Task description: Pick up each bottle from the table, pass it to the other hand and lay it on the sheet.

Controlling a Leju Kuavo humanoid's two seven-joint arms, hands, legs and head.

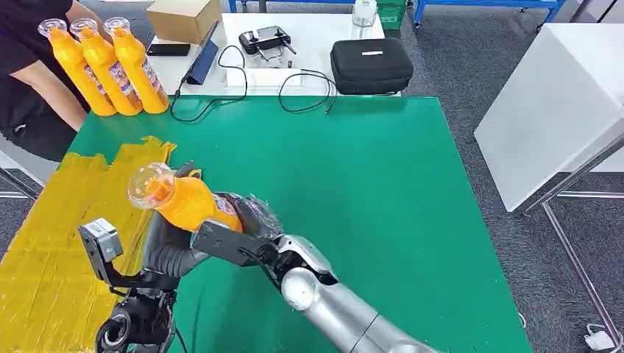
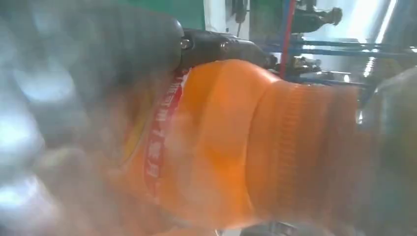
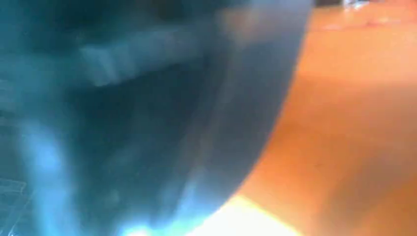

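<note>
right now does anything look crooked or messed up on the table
The yellow sheet at the table's left edge is crumpled and skewed, its far edge ragged. The orange bottle sits tilted between both hands mid-handover, which looks normal. Nothing spilled.

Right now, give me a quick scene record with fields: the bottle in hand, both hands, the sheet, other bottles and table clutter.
held bottle: orange bottle, clear cap, tilted, above the green table
left hand: left hand open at the bottle
right hand: right hand gripping the bottle's lower body
sheet: yellow sheet on the table's left side, no bottle lying on it
other bottles: three orange bottles standing at the far left corner
clutter: black case, cardboard box, cables
</note>
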